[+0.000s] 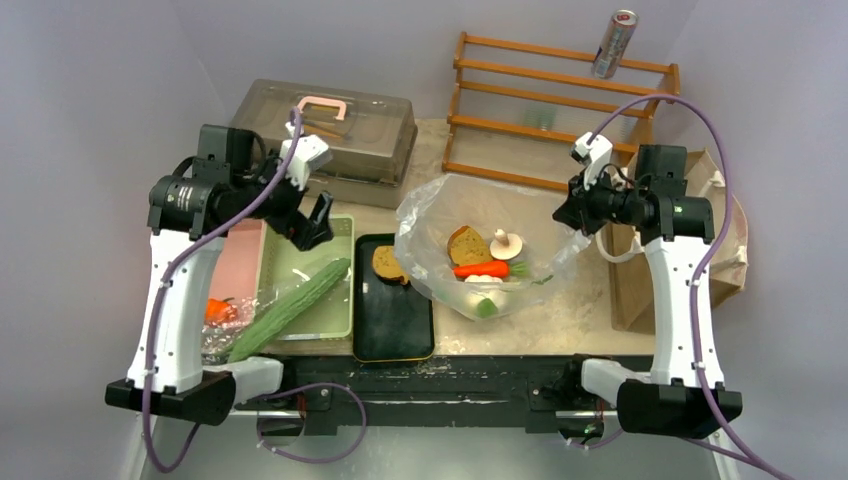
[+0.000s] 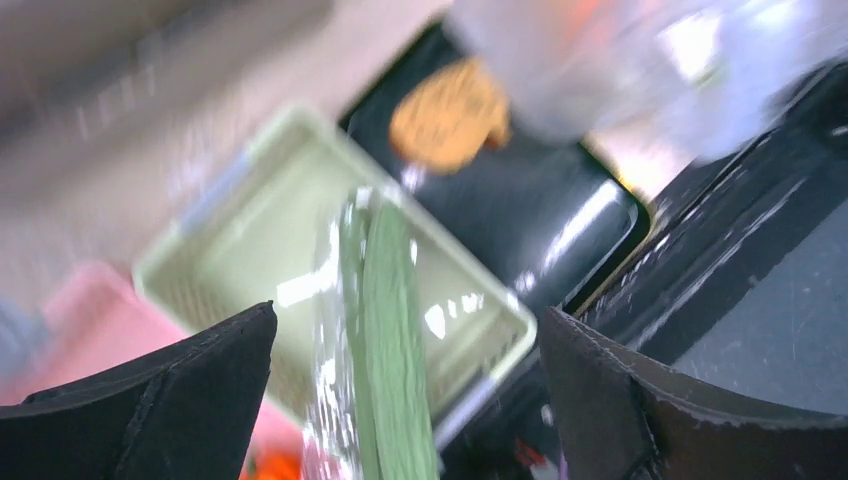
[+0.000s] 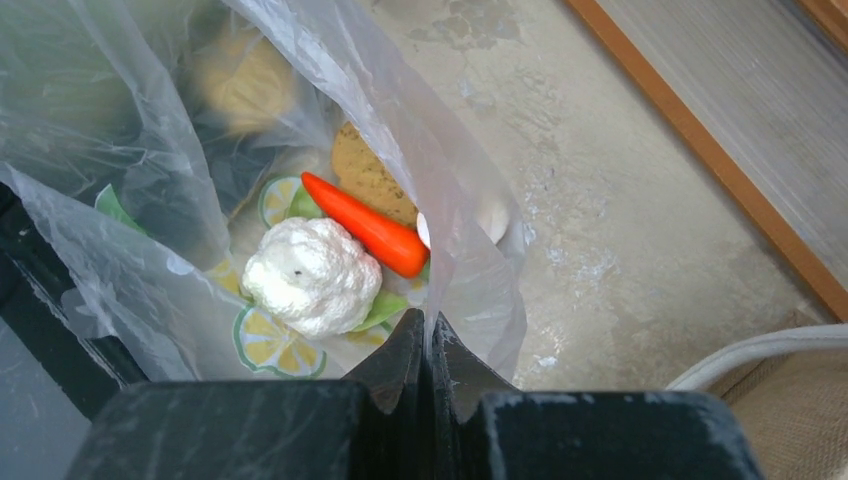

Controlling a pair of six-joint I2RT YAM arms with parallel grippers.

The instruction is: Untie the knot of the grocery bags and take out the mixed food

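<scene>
The transparent plastic bag (image 1: 435, 215) stands open at the table's middle, and my right gripper (image 1: 572, 215) is shut on its right rim. The right wrist view shows that gripper (image 3: 428, 325) pinching the bag film (image 3: 470, 270), with a cauliflower (image 3: 310, 275), carrot (image 3: 365, 225) and toast slice (image 3: 370, 180) inside. A mushroom (image 1: 507, 243) also lies in the bag. My left gripper (image 1: 312, 225) hangs open and holds nothing above the green basket (image 1: 340, 235), where the long cucumber (image 1: 290, 308) lies. In the blurred left wrist view the cucumber (image 2: 390, 330) is below my gripper (image 2: 408, 310). A second toast slice (image 1: 388, 263) rests on the black tray (image 1: 395, 330). The brown cloth bag (image 1: 725, 250) lies behind the right arm.
A pink tray (image 1: 240, 260) sits left of the basket, with an orange-red item (image 1: 218, 310) and crinkled film at its near end. The lidded plastic case (image 1: 330, 125) stands at the back left. A wooden rack (image 1: 560, 100) with a silver can (image 1: 614, 42) is at the back right.
</scene>
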